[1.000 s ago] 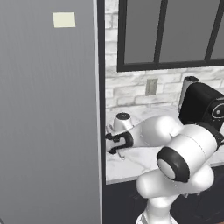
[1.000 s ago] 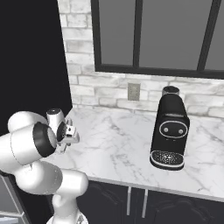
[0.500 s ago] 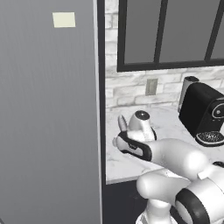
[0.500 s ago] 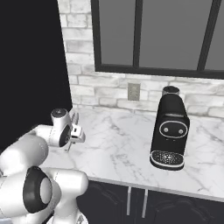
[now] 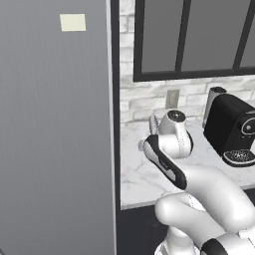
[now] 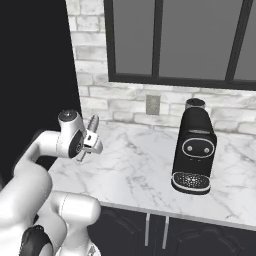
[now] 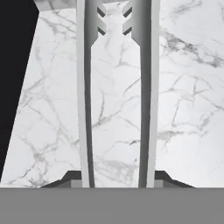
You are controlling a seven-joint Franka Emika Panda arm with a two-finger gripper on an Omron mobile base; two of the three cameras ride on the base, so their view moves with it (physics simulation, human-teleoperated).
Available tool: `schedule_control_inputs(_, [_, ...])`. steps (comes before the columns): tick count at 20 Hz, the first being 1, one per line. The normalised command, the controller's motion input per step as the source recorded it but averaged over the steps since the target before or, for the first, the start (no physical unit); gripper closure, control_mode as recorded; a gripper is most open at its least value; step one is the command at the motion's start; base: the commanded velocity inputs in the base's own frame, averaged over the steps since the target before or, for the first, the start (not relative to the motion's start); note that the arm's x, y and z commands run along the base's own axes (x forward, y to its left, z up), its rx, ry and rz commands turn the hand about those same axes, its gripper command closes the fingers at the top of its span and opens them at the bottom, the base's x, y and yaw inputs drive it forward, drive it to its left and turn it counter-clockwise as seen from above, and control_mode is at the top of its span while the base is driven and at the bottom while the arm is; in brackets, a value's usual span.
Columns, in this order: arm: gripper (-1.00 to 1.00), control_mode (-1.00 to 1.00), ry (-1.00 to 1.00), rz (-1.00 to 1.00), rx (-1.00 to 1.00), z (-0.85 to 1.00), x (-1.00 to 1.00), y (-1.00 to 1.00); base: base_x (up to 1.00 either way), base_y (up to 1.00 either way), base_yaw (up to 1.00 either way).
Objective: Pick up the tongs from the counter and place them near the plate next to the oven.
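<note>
My gripper [image 7: 117,179] is shut on the tongs [image 7: 85,87]. Their two silver arms run straight up the hand view to notched tips, above the white marble counter [image 7: 188,109]. In the right base view the gripper [image 6: 91,143] hangs over the counter's left end [image 6: 135,170], and the tongs [image 6: 92,123] stick up out of it, clear of the surface. In the left base view the white wrist [image 5: 172,134] covers the gripper, with the counter [image 5: 134,174] below. The plate and the oven are out of view.
A black coffee machine [image 6: 195,150] stands on the right of the counter, also seen in the left base view [image 5: 231,132]. A tall grey cabinet panel [image 5: 55,124] walls off the left. Brick wall with an outlet [image 6: 152,105] and a dark window lies behind.
The arm has swung, its elbow dropping low and to the side. The gripper with the tongs has drifted slightly right and up over the counter.
</note>
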Motion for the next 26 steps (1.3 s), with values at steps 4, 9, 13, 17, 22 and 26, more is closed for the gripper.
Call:
schedule_control_inputs(4, [1.0,-1.0,0.01,-0.12,0.0,0.72,0.0,-0.02,0.0,0.0,0.0])
schedule_control_inputs(9, [1.0,-1.0,-0.01,-0.13,0.0,0.41,-0.01,0.0,0.0,0.0,0.0])
schedule_control_inputs(13, [1.0,-1.0,-0.01,-0.01,0.0,0.02,-0.01,0.0,0.0,0.0,0.0])
schedule_control_inputs(17, [1.0,-1.0,-0.1,-0.01,0.0,0.0,-0.16,0.0,0.0,0.0,0.0])
schedule_control_inputs(22, [1.0,-1.0,-0.38,-0.22,-0.02,0.22,-0.54,0.0,0.0,0.0,0.0])
schedule_control_inputs(26, [1.0,-1.0,-0.26,-0.27,-0.02,0.36,-0.35,0.0,0.0,0.0,0.0])
